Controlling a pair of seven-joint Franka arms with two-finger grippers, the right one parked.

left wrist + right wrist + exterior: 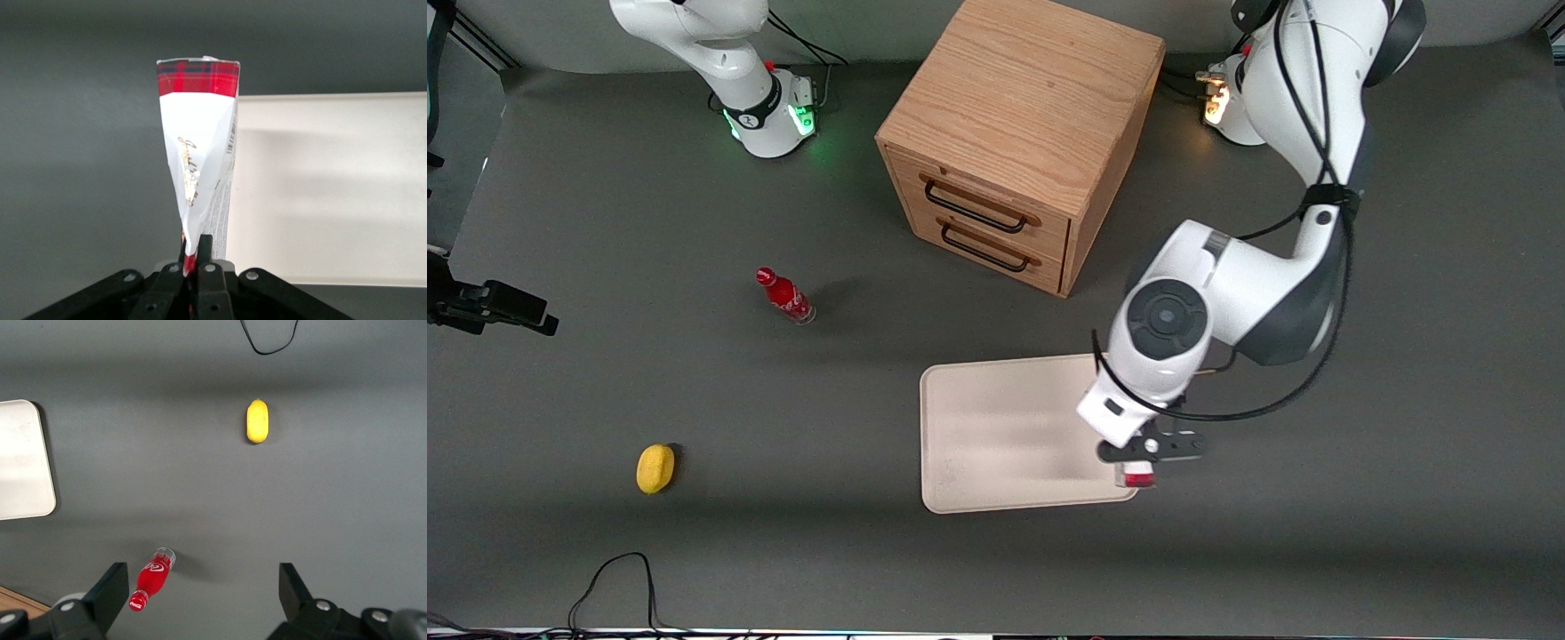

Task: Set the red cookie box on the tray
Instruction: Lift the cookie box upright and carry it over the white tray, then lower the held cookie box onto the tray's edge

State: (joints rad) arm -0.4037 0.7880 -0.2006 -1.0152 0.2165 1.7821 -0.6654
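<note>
The gripper [1149,447], in the lower right of the front view, is clamped tight on one end of the red cookie box [200,157], which hangs from the fingers [205,257] above the table. The box sits over the tray [996,427] edge toward the working arm's end, at the corner nearer the front camera. Frame centre: the tray interior is bare cream.

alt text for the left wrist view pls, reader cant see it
The gripper, fingers shut, pinches one end of the red cookie box, a white carton with a red plaid band at its other end. The box hangs over the dark table, at the edge of the cream tray, whose visible surface is bare.
</note>
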